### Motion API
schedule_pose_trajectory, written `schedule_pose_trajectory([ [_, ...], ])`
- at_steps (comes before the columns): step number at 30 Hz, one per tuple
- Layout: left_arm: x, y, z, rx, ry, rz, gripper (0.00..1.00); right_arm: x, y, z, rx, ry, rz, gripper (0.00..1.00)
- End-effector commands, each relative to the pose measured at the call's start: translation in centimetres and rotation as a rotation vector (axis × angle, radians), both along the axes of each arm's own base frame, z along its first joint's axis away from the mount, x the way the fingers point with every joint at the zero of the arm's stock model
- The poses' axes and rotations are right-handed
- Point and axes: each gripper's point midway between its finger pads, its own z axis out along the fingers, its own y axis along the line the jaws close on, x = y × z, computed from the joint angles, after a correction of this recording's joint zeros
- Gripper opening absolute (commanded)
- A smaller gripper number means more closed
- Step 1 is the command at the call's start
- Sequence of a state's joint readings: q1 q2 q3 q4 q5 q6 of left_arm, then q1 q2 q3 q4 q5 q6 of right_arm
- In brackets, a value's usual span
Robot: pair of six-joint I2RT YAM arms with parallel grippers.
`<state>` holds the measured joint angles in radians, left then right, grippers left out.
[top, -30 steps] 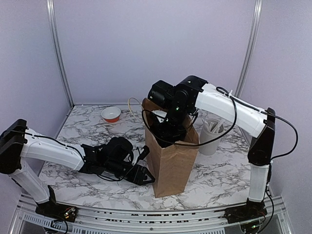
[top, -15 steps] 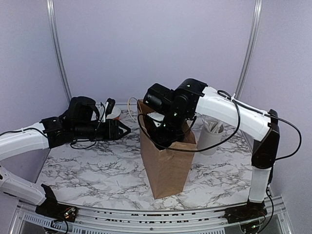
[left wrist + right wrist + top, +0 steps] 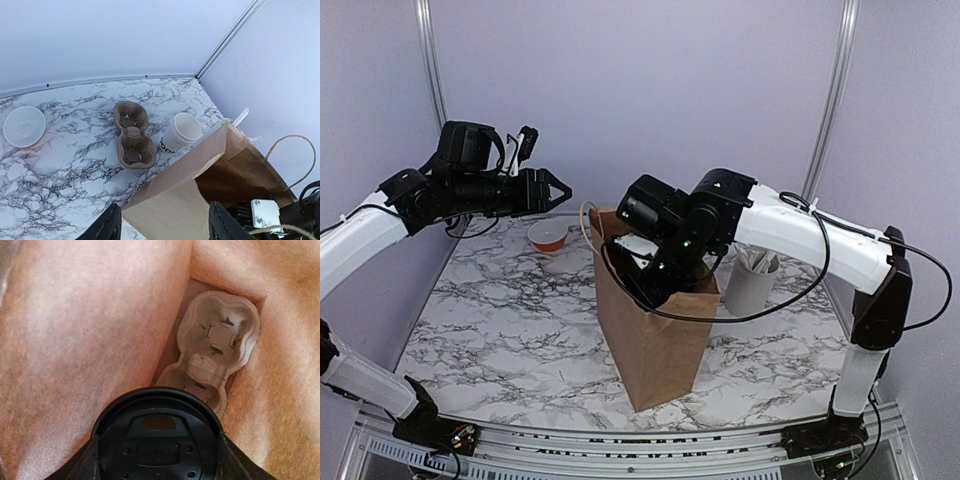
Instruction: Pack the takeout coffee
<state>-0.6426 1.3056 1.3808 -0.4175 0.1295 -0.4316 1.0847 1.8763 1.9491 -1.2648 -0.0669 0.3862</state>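
**Lidded coffee held inside the bag mouth**

The right pincer is down in the brown paper bag, its fingers closed on either side of the round black lid. What sits under the lid is hidden. The bag's creased walls stand close around the lid on the left and right. Below it, a moulded cup carrier lies in the bottom of the bag, pressed into the far right corner.

The left pincer hangs high over the far left of the worktop, its fingers spread wide with nothing between them. Bare marble runs from the bag to the left wall and to the near rail.

Far behind the bag lie a second cardboard carrier and, just right of it, a lidless white cup, which almost touches the bag's top edge. The cup has black lettering low on its side, readable only in part. A small bowl sits at the far left. A white utensil holder stands right of the bag, near the right wall.
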Motion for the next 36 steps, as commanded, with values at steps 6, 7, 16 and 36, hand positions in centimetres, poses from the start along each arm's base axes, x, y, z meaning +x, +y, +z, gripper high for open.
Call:
schedule_pose_trajectory([
  [6,1.0,-3.4,-0.2,0.167,-0.009,-0.225,0.61,-0.6,0.7,1.6,0.064,-0.037,0.081,0.5],
  [7,1.4,-3.7,-0.7,0.182,-0.004,-0.232,0.61,-0.6,0.7,1.5,0.065,-0.038,0.082,0.5],
  [16,1.7,-6.3,-1.3,0.222,0.0,-0.397,0.6,-0.6,0.3,1.3,0.053,-0.047,0.078,0.5],
  [36,1.4,-6.2,-3.6,0.279,0.055,-0.433,0.26,0.4,-0.4,1.5,0.044,-0.054,0.038,0.5],
])
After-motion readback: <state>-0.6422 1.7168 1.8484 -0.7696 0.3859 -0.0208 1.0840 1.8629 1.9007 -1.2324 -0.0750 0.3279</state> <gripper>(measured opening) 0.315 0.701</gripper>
